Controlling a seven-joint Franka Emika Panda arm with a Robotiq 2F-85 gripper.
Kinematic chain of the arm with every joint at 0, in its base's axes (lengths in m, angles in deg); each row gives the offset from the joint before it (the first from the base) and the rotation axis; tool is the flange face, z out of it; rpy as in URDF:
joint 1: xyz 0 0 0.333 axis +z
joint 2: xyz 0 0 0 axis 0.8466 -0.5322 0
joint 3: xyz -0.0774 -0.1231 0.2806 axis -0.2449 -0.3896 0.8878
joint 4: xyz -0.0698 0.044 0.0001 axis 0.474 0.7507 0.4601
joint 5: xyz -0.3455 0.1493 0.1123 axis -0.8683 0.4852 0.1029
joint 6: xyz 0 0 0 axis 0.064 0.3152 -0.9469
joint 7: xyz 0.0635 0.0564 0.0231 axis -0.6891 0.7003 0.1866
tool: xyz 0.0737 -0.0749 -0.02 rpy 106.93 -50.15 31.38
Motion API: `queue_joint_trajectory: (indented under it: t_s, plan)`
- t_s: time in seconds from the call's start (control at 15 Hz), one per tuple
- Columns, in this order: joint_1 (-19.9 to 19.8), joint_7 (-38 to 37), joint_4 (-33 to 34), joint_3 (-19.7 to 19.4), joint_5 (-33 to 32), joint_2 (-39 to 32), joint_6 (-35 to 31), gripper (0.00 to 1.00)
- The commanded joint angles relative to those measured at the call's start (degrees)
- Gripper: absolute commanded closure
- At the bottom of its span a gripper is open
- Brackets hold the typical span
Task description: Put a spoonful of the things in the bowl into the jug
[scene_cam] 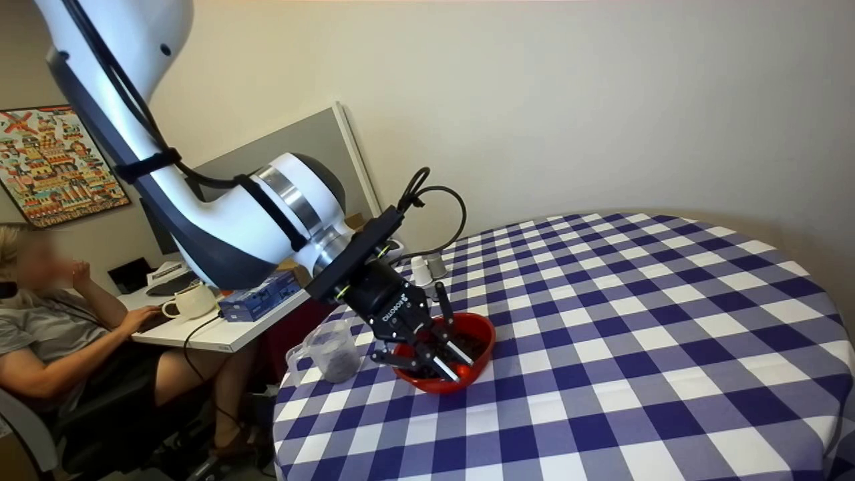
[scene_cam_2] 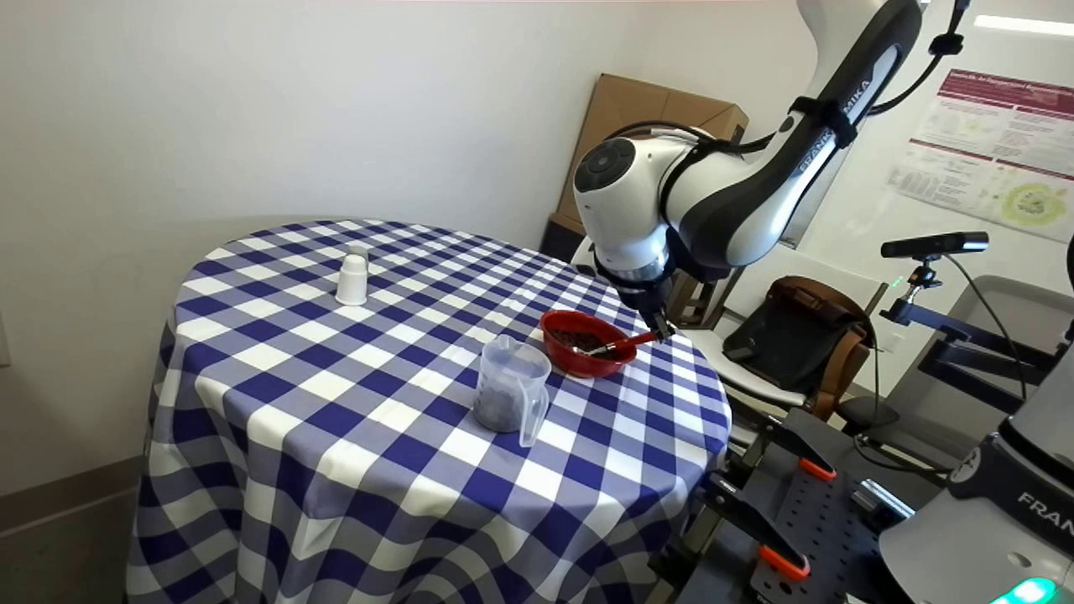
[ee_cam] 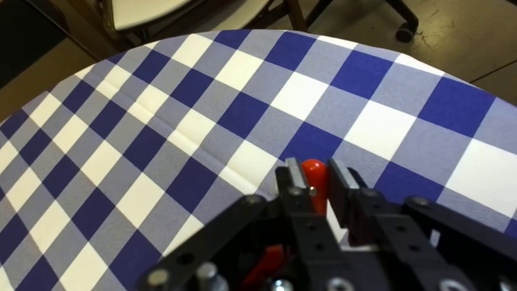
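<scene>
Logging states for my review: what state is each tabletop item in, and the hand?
Red bowl: upright, partly filled
Dark bits: loose, inside red bowl
Spoon: slanting, head in red bowl
Hand: shut on the spoon
Jug: upright, contents unclear
Small white item: standing
Small grey item: standing

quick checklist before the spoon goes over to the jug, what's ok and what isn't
1. Tool holding spoon: ok, shut on its red handle.
2. Bits in bowl: ok.
3. Spoon loaded: cannot tell, too small to see.
4. Spoon lifted clear of bowl: not ok, its head is inside.
5. Jug upright, top open: ok.
</scene>
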Motion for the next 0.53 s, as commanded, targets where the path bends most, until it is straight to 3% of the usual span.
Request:
queue_joint_trajectory:
  t_s: [0.0,0.47]
  plan:
    - [0.75,3.76,0.91,-0.29,4.93,0.4,-1.54,0.95]
    - [0.81,7.51,2.12,-0.63,12.28,0.53,-2.08,0.95]
